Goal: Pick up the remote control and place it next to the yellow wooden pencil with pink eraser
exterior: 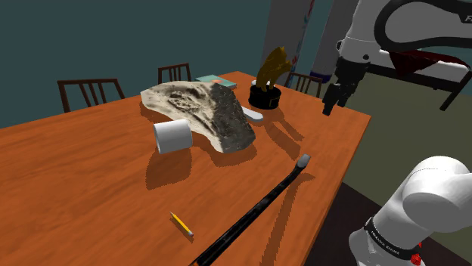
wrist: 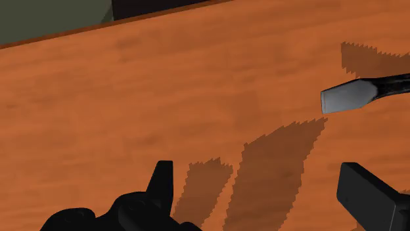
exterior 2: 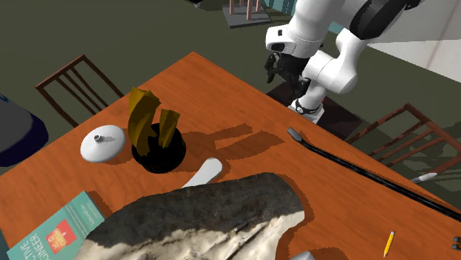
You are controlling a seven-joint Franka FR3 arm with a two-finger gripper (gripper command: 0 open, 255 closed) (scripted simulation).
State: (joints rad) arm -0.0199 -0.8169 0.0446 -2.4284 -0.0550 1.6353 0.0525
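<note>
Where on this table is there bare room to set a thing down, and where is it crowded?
Bare wood lies between the pencil and the roll, and on the shoulder view's left of both. Crowded: the remote lies between rock and pot; the bar runs close beside the pencil.

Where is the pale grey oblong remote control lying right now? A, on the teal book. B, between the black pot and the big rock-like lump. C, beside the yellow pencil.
B: the pale grey oblong remote control lies between the round black pot and the big mottled rock-like lump, far from the yellow pencil.
</note>
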